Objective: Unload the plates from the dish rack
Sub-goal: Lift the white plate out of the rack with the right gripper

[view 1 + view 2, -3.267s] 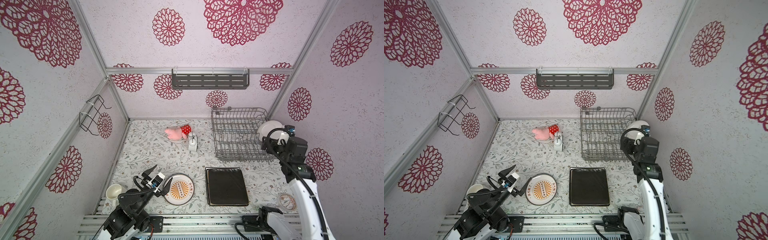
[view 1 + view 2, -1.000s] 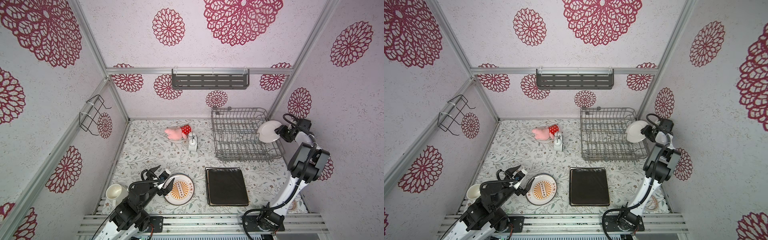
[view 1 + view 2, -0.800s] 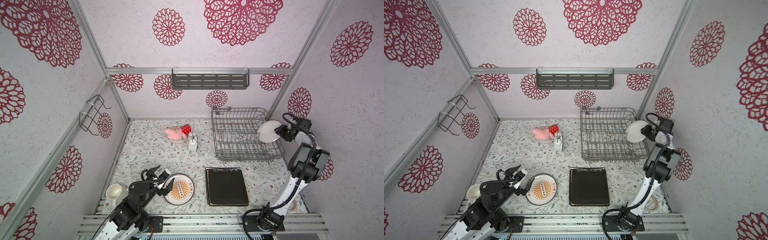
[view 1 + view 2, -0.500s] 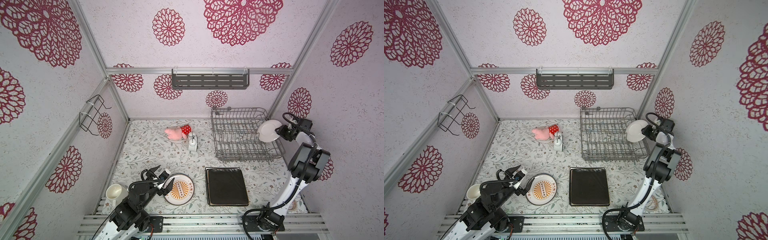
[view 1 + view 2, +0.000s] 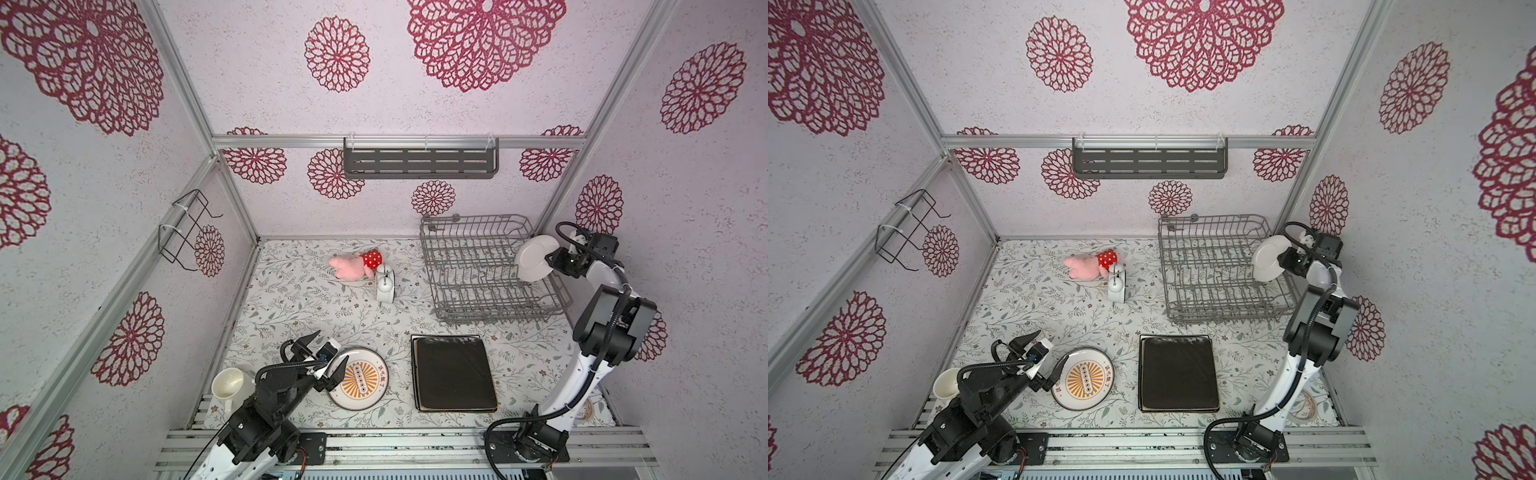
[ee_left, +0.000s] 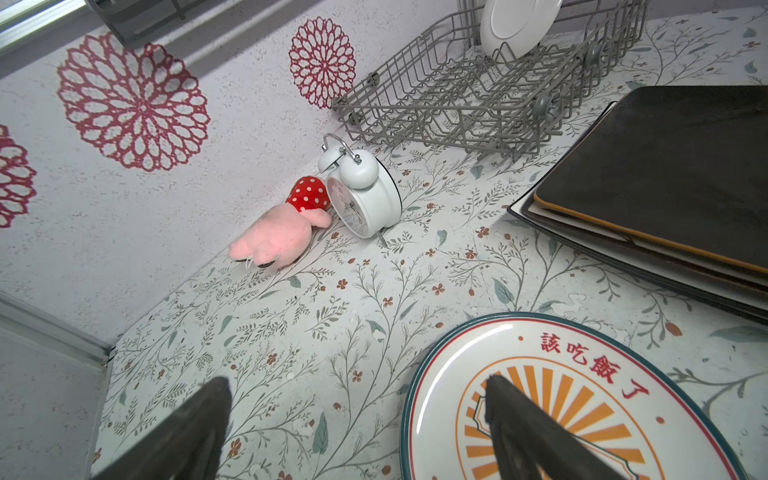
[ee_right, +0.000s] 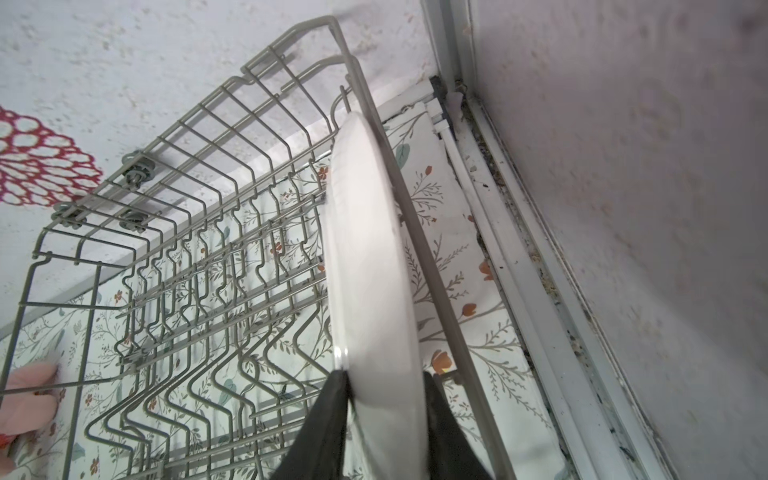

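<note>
In both top views, the grey metal wire dish rack (image 5: 486,270) (image 5: 1219,270) is sitting at the back right, one round white plate (image 5: 533,264) (image 5: 1268,257) standing upright at its right side. The right gripper (image 5: 550,262) (image 5: 1285,258) is reaching its rim. The left gripper (image 5: 328,353) is hovering wide open beside a round orange-printed plate (image 5: 359,384), near stacked dark square plates (image 5: 455,372).

In the left wrist view, both fingers are staying wide apart, one over the printed plate (image 6: 582,395).

In the right wrist view, the black fingers (image 7: 328,419) are clamping the white plate's (image 7: 370,266) edge.
</note>
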Controlling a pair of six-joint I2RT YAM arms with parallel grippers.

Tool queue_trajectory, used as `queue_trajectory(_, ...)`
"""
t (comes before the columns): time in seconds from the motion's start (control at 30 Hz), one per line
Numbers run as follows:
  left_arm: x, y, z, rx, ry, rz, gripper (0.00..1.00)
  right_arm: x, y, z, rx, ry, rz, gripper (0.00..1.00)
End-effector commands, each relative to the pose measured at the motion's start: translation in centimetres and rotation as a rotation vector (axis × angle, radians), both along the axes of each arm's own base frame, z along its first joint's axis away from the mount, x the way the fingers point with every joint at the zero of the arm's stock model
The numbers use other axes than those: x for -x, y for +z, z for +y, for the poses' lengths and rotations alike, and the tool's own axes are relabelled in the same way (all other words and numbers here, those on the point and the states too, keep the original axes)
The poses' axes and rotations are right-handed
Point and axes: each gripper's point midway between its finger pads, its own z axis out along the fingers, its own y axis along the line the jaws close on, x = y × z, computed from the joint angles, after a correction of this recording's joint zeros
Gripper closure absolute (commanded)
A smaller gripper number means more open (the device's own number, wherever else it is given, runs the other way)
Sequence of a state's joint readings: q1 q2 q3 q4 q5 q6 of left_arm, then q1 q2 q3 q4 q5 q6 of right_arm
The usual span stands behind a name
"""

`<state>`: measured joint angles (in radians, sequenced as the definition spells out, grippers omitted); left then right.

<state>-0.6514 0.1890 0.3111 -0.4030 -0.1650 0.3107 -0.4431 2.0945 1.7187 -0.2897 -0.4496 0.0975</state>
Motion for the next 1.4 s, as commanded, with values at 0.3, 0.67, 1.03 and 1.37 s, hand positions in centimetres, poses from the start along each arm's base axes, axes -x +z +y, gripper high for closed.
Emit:
queue_trajectory(0.3, 0.3, 0.2, -0.2, 0.004, -0.025, -0.021, 0.03, 0.2, 6.0, 3.5, 0.062, 0.12, -0.105, 0.83)
queue_trajectory(0.67, 0.5, 0.6, -0.2, 0.014, -0.031, -0.037, 0.03, 0.3, 8.1, 5.7, 0.04, 0.205, -0.162, 0.93)
queue_trajectory(1.03, 0.5, 3.4, 0.7, 0.069, 0.006, -0.117, 0.03, 3.8, 16.5, 11.6, 0.069, 0.339, -0.304, 0.97)
queue_trajectory(1.37, 3.0, 17.0, 7.7, 0.478, 0.27, -0.318, 0.03, 15.5, 23.5, 28.5, 0.444, 0.655, -0.508, 0.97)
